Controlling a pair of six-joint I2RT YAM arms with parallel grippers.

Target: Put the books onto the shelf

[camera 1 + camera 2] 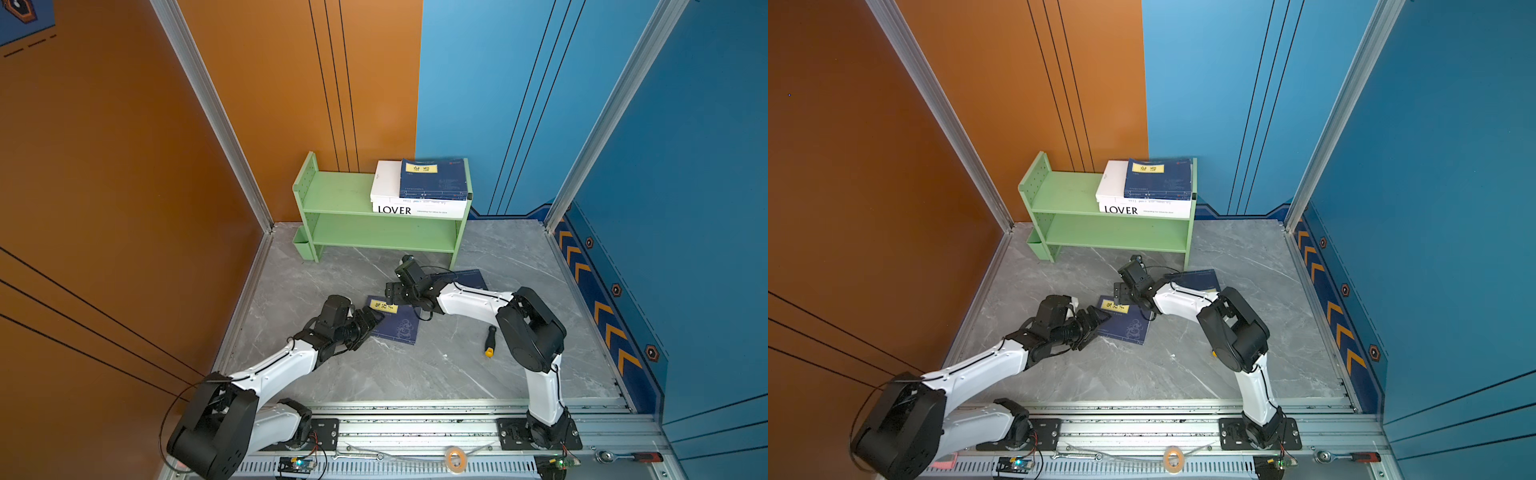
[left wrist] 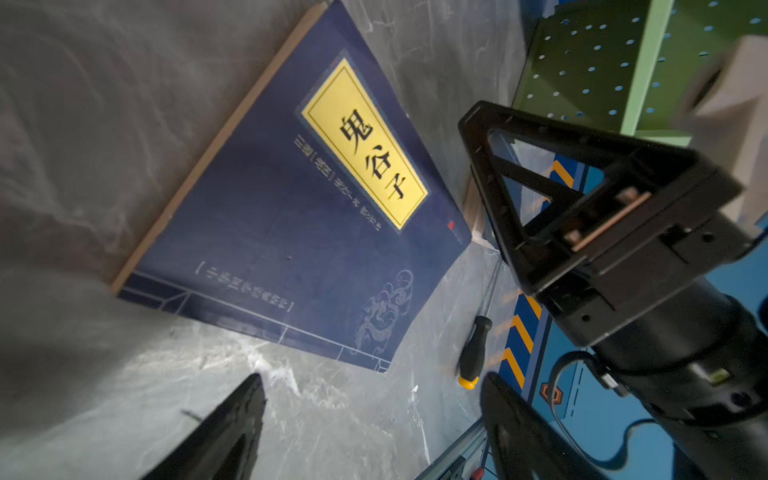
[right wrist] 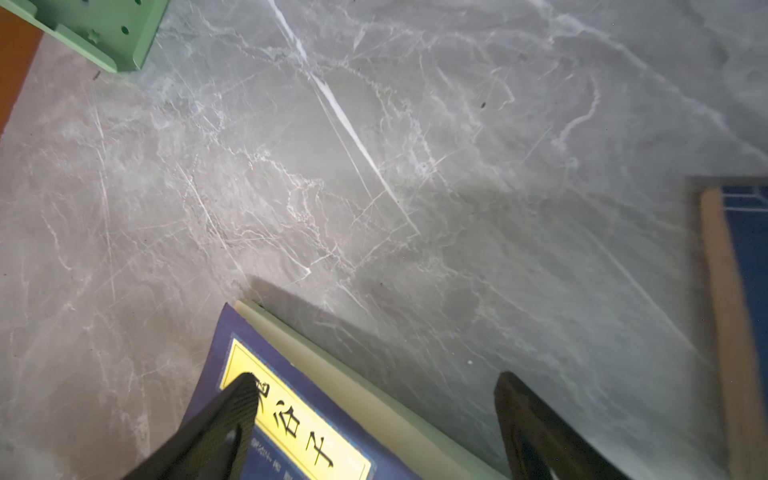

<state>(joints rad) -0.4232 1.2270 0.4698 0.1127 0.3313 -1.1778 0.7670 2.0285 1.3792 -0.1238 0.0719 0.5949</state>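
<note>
**Labelled book loose at mid-table; both grippers open at its label end**

Shelved: the green shelf [image 1: 336, 193] stands against the far edge of the table [image 1: 332, 374]. The right end of its top board carries a white book [image 1: 386, 178] with a navy book [image 1: 434, 180] lying flat on it.

Outstanding: two books lie flat on the table. The labelled book [image 1: 399, 326] is about mid-table. The second blue book [image 1: 469, 276] lies nearer the shelf's right foot and is partly hidden under the right arm.

Governing relation: the labelled book's long axis runs roughly across the table, from the left edge toward the right edge. Its yellow label sits along the far long side, at the left end.

Left gripper [image 1: 371, 319]: positioned at the book's left short end. Its fingers are apart with nothing between them. In the left wrist view the whole book lies beyond the fingertips.

Right gripper [image 3: 376, 376]: positioned over the far long side at the label. Its fingers are apart, one over the label and the other over bare table past the cream page edge. Contact with the cover cannot be determined.

Assessment: the right gripper is the better placed, since the page edge runs between its fingers. The book lies flat, so getting purchase beneath it is the likely difficulty. A screwdriver [image 1: 490, 340] lies toward the right edge, apart from both books.
</note>
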